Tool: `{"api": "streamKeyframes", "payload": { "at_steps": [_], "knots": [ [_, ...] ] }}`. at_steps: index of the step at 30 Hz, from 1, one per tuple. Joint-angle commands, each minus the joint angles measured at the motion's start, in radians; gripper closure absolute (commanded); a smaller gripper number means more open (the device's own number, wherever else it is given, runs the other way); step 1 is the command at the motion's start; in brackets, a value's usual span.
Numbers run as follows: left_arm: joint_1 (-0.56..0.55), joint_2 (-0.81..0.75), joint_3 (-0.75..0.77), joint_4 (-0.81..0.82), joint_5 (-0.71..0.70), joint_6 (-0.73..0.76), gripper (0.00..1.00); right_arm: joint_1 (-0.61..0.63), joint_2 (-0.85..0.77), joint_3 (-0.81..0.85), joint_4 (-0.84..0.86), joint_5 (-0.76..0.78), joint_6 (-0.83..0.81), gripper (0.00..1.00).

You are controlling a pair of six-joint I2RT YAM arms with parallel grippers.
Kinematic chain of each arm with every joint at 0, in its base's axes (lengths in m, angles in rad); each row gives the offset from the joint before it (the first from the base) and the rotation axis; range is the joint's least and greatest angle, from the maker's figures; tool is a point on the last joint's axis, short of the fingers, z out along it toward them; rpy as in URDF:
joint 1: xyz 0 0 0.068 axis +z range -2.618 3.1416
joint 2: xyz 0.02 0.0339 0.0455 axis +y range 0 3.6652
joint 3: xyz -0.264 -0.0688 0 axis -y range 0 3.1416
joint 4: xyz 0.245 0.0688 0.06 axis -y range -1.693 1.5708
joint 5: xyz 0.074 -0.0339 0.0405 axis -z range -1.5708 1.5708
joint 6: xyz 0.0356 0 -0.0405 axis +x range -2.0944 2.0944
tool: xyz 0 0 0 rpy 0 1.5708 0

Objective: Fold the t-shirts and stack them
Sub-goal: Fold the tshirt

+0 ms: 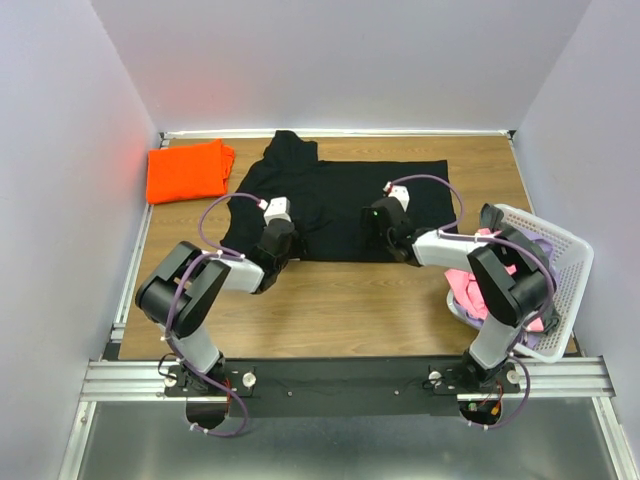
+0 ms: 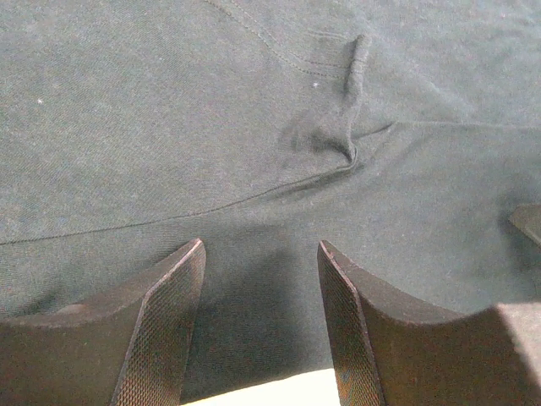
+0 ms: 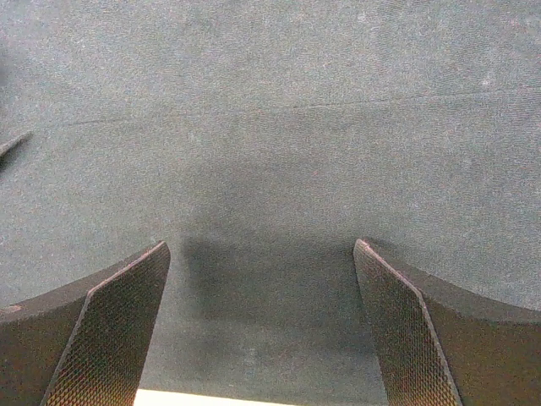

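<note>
A black t-shirt [image 1: 335, 195] lies spread flat on the wooden table, partly folded, with one sleeve at the top. It fills the left wrist view [image 2: 254, 127] and the right wrist view [image 3: 270, 110]. My left gripper [image 1: 277, 232] [image 2: 260, 254] is open, low over the shirt's near left edge. My right gripper [image 1: 382, 228] [image 3: 262, 254] is open wide, low over the shirt's near edge further right. Neither holds cloth. A folded orange t-shirt [image 1: 187, 170] lies at the far left.
A white basket [image 1: 565, 250] with pink and purple clothes [image 1: 475, 285] stands at the right edge of the table. Bare wood [image 1: 340, 305] lies between the shirt and the arm bases. White walls close in the table on three sides.
</note>
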Motion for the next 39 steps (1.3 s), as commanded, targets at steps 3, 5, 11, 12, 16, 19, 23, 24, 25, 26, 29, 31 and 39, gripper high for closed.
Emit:
{"api": "streamKeyframes", "payload": {
  "at_steps": [3, 5, 11, 12, 16, 19, 23, 24, 25, 26, 29, 31, 39],
  "knots": [
    [-0.027, -0.017, -0.056, -0.144, -0.062, -0.065, 0.36, 0.029, -0.021, -0.125, -0.161, -0.071, 0.084, 0.04],
    [-0.029, -0.024, -0.047, -0.176, -0.062, -0.071, 0.36, 0.035, -0.026, -0.148, -0.161, -0.071, 0.088, 0.04],
    [-0.052, -0.171, -0.046, -0.241, -0.117, -0.072, 0.35, 0.039, -0.08, -0.145, -0.163, -0.049, 0.071, 0.05],
    [-0.052, -0.191, -0.046, -0.244, -0.123, -0.066, 0.34, 0.039, -0.09, -0.14, -0.163, -0.049, 0.068, 0.05],
    [-0.052, -0.231, 0.037, -0.278, -0.15, -0.013, 0.33, 0.043, -0.153, -0.112, -0.164, -0.048, 0.041, 0.04],
    [-0.05, -0.204, 0.101, -0.253, -0.153, 0.033, 0.33, 0.042, -0.161, -0.077, -0.163, -0.006, 0.029, 0.04],
    [-0.047, -0.08, 0.189, -0.226, -0.148, 0.081, 0.32, 0.042, -0.108, -0.024, -0.164, 0.037, 0.018, 0.03],
    [-0.046, -0.06, 0.21, -0.217, -0.143, 0.092, 0.33, 0.043, -0.079, -0.008, -0.163, 0.044, 0.013, 0.03],
    [-0.044, -0.043, 0.217, -0.206, -0.139, 0.096, 0.32, 0.042, -0.063, 0.004, -0.163, 0.051, 0.013, 0.03],
    [-0.041, -0.008, 0.227, -0.186, -0.134, 0.104, 0.32, 0.042, -0.051, 0.027, -0.163, 0.064, 0.012, 0.03],
    [-0.033, 0.046, 0.237, -0.164, -0.134, 0.107, 0.33, 0.042, -0.017, 0.055, -0.161, 0.083, 0.004, 0.03],
    [-0.021, 0.065, 0.229, -0.155, -0.134, 0.1, 0.32, 0.042, -0.011, 0.062, -0.158, 0.089, 0.001, 0.03],
    [-0.004, 0.135, 0.168, -0.1, -0.123, 0.054, 0.32, 0.043, 0.012, 0.033, -0.144, 0.074, 0.018, 0.03]
  ]
}}
